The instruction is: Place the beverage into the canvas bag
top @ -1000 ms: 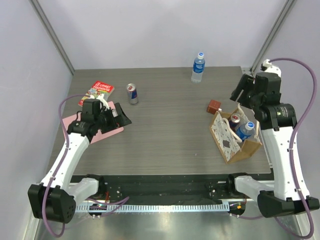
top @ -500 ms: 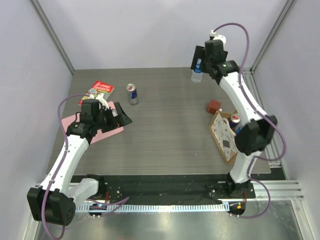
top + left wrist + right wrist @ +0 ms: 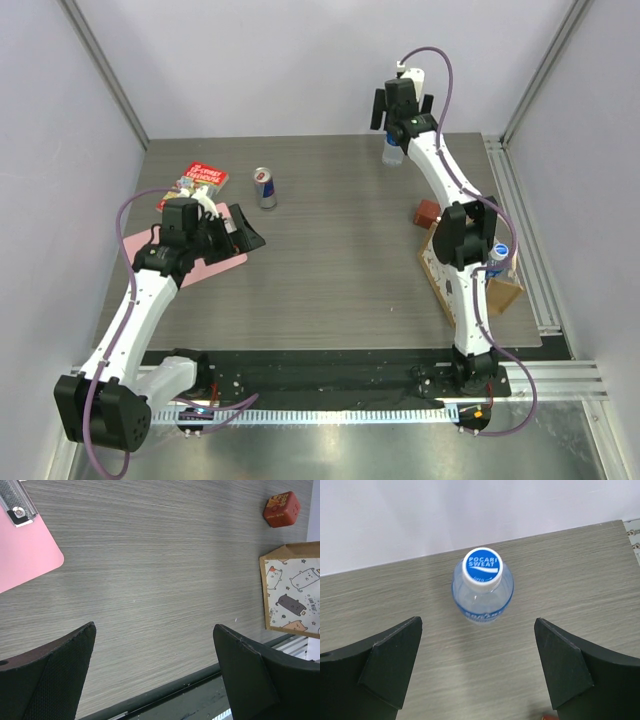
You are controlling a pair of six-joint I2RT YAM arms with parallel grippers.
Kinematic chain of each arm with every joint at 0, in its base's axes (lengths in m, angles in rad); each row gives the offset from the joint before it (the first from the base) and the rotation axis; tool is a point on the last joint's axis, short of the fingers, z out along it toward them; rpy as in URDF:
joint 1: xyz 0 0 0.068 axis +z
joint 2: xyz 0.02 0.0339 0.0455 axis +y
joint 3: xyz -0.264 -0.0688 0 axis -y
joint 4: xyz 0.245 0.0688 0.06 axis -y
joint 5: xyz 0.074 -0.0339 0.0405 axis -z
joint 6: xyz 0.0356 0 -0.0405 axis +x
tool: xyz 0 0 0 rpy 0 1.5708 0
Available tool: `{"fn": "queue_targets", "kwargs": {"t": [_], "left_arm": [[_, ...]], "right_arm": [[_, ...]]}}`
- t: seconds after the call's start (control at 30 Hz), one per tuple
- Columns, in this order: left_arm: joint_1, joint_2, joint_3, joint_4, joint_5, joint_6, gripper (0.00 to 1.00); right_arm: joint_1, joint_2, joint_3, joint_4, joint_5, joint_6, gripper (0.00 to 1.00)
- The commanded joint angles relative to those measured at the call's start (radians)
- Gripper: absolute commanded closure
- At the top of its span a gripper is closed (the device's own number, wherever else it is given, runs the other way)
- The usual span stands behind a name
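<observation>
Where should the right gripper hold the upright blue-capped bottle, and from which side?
Grip the bottle on its round body below the blue cap, coming level from the near side. It stands upright with bare table either side, and the open right gripper frames it.

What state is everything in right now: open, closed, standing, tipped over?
Clear plastic bottle with blue cap: upright, capped, on the table, ungripped.
Silver-blue drink can: upright on the table.
Tan canvas bag with cartoon-cat panel: standing, top open, second blue-capped bottle inside.
Left gripper: open, empty.
Right gripper: open, empty, above the clear bottle.
</observation>
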Motion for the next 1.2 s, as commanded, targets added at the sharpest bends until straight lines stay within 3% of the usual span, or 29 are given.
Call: {"fn": "queue_targets", "kwargs": {"t": [0.0,0.27,0.57,0.87,1.17], "left_arm": [[-0.003,0.0,-0.002,0.035,0.032,0.003,0.0],[-0.001,0.011,-0.004,0.038,0.035,0.005,0.0],[-0.001,0.013,-0.004,0.037,0.034,0.005,0.0],[-0.003,0.003,-0.005,0.04,0.037,0.003,0.0],[-0.003,-0.001,-0.007,0.04,0.038,0.003,0.0]], "right_arm": [[-0.024,0.037,0.066,0.119,0.033,-0.026,0.01],[-0.066,0.115,0.078,0.213,-0.094,-0.014,0.08],[-0.04,0.024,-0.009,0.207,-0.185,-0.104,0.46],[0.045,-0.264,-0.305,0.24,-0.247,-0.146,0.57],[0.216,-0.614,-0.802,0.351,-0.323,-0.038,0.59]]}}
